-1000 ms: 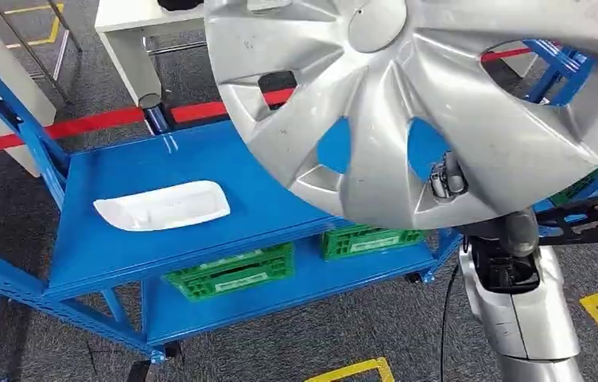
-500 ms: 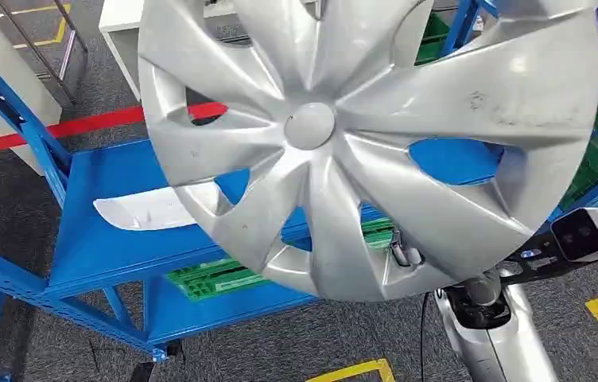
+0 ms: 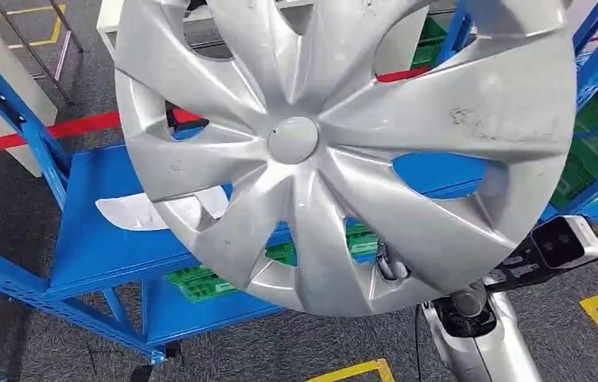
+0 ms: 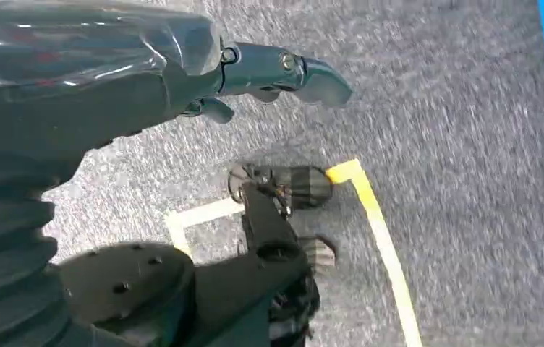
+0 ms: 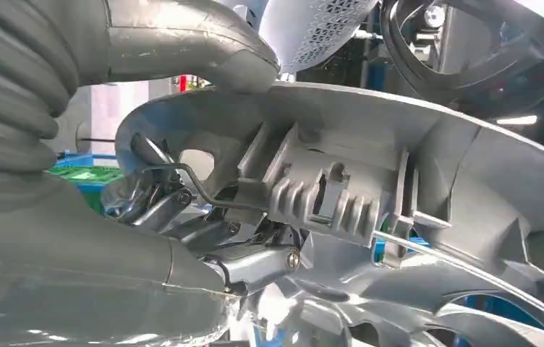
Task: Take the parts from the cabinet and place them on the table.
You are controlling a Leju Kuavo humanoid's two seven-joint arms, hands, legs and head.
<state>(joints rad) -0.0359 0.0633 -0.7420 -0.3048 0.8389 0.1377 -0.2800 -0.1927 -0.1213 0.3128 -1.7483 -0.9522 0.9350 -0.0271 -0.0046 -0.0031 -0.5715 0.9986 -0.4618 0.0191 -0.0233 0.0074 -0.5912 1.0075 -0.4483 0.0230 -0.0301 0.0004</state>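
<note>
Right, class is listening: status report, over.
Right hand grips silver wheel cover by its rim, raised. Left hand hangs empty above floor. White part on blue shelf beneath.

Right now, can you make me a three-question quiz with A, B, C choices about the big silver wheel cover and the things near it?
1. Where does the white plastic tray lie?
A. on the blue metal shelf
B. on the floor
C. in a green crate

2. What colour are the plastic crates on the lower shelf?
A. red
B. green
C. yellow

3. What is the right hand doing?
A. hanging empty
B. pressing the floor
C. holding the round silver plastic wheel cover

Answers: 1 A, the tray rests on the top blue shelf. 2 B, they show green under the cover. 3 C, its fingers grip the cover's rim in the right wrist view.
</note>
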